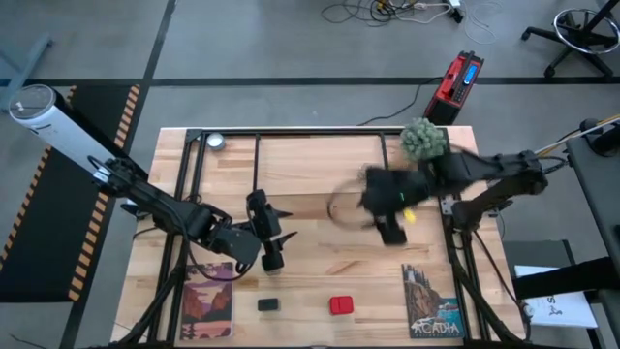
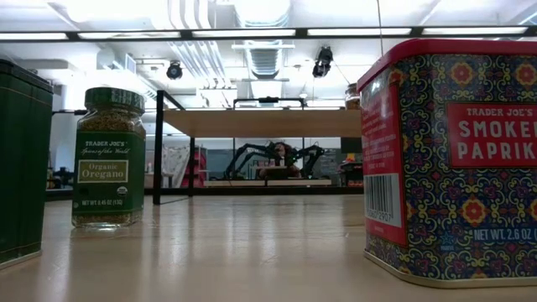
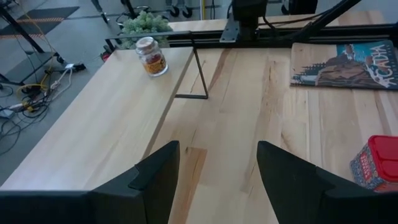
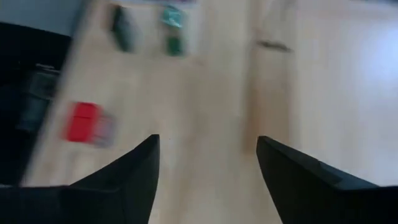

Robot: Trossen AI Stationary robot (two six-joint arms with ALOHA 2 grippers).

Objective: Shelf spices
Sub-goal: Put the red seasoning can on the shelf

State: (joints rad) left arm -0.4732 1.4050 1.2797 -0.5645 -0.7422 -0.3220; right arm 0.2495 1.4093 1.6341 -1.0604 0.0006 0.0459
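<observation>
Broadly, the worktop (image 1: 320,262) is spanned at its far half by the shelf (image 3: 93,118), whose light wooden board is carried on thin black rods. On that board, near its right end, a tiny round beige jar (image 3: 151,56) is already stood, close to a green plant (image 1: 423,139). Two picture books (image 1: 433,302) are laid flat at the near corners.

The right tool (image 1: 392,231) is seen blurred over the middle-right of the worktop; its fingers (image 4: 124,180) are spread apart and nothing is held between them. The left tool (image 1: 271,254) is poised left of centre, likewise released and empty.

Three spices are left on the near worktop, in front of the shelf: the red square tin (image 1: 340,305), the dark grey square jar (image 1: 268,304), and the green-capped bottle (image 2: 107,158), which is shown upright in the low view.

A risk is judged to lie in the right arm's fast sweep: the rods could be struck, or the jar on the board toppled. A tall bottle could also be tipped by an off-centre grip.
</observation>
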